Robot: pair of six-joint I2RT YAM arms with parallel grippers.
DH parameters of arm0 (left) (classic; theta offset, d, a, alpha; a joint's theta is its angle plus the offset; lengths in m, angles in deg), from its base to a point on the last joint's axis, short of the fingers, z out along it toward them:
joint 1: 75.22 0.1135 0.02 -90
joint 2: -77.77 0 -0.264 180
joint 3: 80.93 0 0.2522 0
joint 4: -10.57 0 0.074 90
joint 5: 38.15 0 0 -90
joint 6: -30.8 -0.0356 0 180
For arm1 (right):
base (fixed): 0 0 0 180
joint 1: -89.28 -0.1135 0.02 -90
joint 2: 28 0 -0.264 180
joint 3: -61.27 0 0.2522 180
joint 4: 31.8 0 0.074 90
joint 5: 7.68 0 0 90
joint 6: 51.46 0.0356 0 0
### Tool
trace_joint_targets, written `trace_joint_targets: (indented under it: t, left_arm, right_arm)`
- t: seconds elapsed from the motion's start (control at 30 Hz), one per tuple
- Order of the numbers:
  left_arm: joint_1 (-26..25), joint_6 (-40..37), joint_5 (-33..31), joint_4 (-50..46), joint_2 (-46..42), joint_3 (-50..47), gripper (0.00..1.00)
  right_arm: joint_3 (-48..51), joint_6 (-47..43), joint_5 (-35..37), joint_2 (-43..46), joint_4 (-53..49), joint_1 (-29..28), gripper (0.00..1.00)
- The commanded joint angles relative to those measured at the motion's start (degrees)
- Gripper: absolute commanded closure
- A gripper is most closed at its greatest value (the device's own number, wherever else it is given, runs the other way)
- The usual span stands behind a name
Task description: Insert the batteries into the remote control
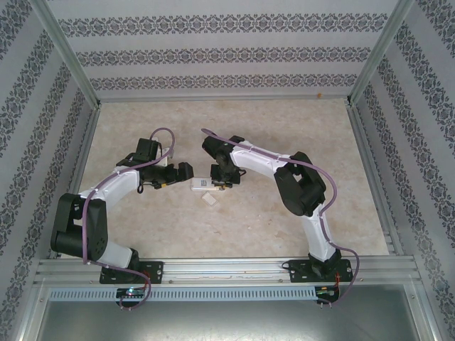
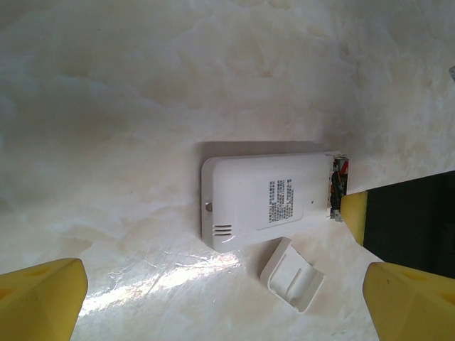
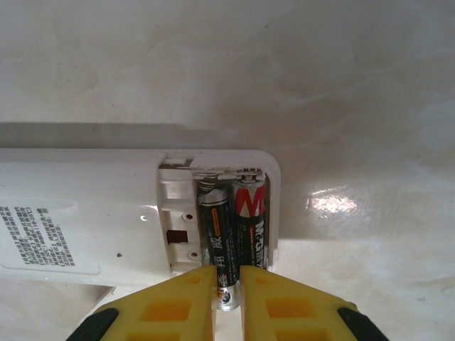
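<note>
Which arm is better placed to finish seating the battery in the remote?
Right: the right gripper pinches the end of the battery in the remote's open compartment. The left gripper hangs open above, holding nothing.

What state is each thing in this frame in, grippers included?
remote: lying back up, battery compartment open
battery cover: off, lying beside the remote
black-orange battery: in the compartment, near end pinched
red-labelled battery: in the compartment alongside
left gripper: open, empty
right gripper: shut on black-orange battery
</note>
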Motion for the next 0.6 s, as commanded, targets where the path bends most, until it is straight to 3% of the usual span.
trace_joint_targets:
  t: [0.0, 0.57]
  left_arm:
    - [0.3, -1.1, 0.3, -0.8, -0.1, -0.1, 0.00]
    - [0.3, -1.2, 0.1, -0.6, 0.1, -0.5, 0.00]
  right_arm:
    - [-0.9, 0.3, 0.3, -0.9, -0.3, -0.6, 0.83]
    - [-3.1, -0.7, 3.1, -5.9, -2.0, -0.5, 0.90]
